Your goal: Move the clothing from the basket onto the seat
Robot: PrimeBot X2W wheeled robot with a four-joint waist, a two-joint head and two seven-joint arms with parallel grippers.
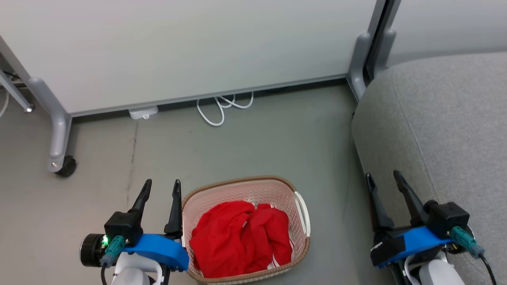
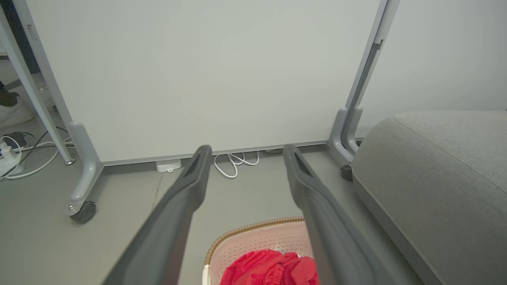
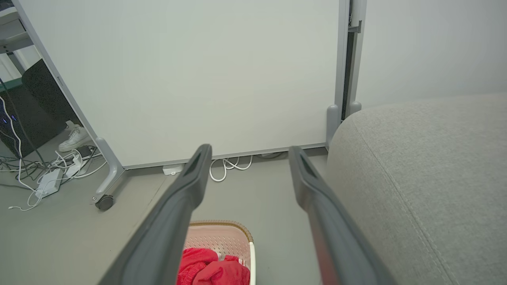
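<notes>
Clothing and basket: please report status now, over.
Left gripper open, empty, beside basket. Right gripper open, empty, near seat. Clothing lies in basket. No obstacle seen.

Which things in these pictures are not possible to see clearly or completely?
- Head view: the bottom of the basket is hidden under the clothing; the bunched heap does not show how many garments there are.
- Head view: the seat is cut by the right edge.
- Left wrist view: the bottom edge cuts off most of the basket.
</notes>
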